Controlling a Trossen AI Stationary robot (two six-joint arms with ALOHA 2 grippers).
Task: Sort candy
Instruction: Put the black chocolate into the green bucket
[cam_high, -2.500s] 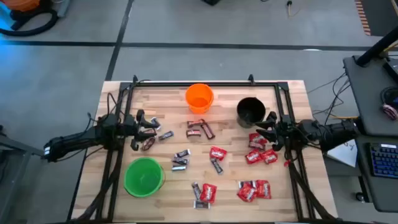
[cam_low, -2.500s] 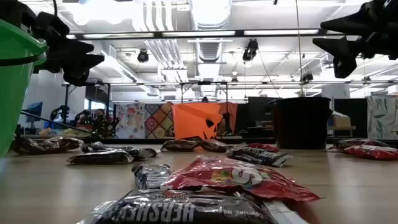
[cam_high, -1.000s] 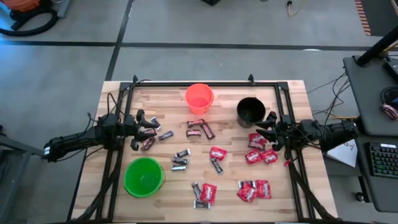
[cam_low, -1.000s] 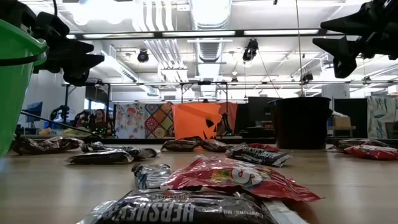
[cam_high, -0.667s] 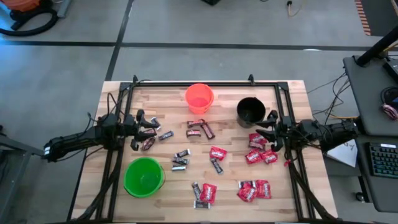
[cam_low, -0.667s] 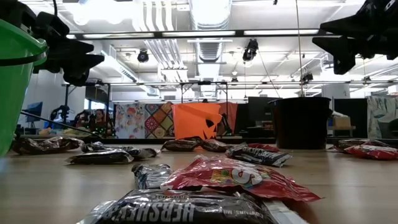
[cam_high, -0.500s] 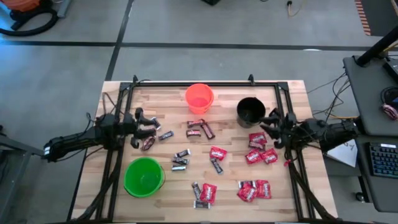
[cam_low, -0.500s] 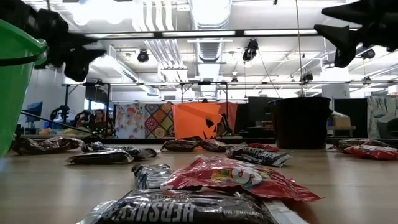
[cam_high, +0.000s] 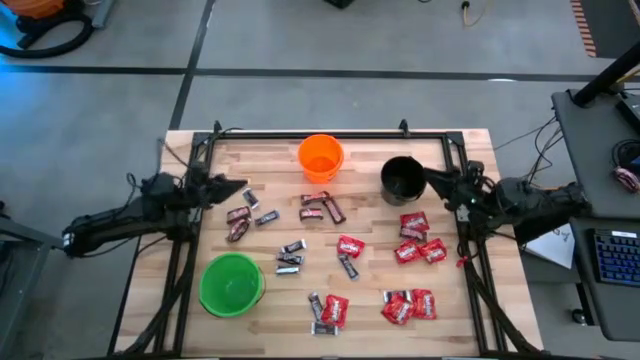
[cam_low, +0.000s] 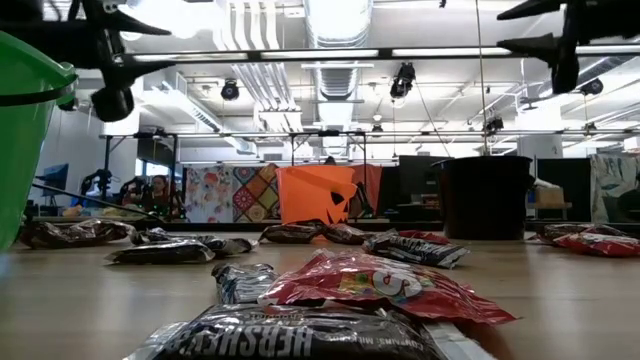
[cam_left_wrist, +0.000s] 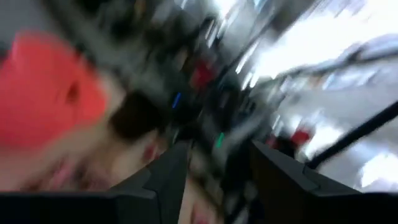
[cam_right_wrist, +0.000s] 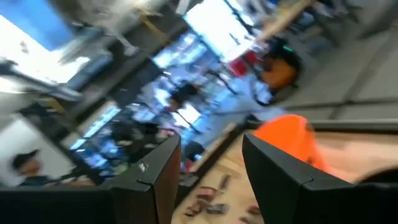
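Your left gripper (cam_high: 232, 186) and right gripper (cam_high: 436, 180) both hang above the tabletop (cam_high: 270, 305), fingers parted and empty; candy (cam_high: 334, 309) lies scattered between the cups.

Left wrist view, heavily blurred. Left end effector (cam_left_wrist: 214, 180): two dark fingers (cam_left_wrist: 165, 180) standing apart, nothing between them. Orange cup (cam_left_wrist: 46, 96) beyond the fingers, off to one side. Dark rounded shape (cam_left_wrist: 134, 118) just beside the cup, not identifiable. Bright streaked room beyond.
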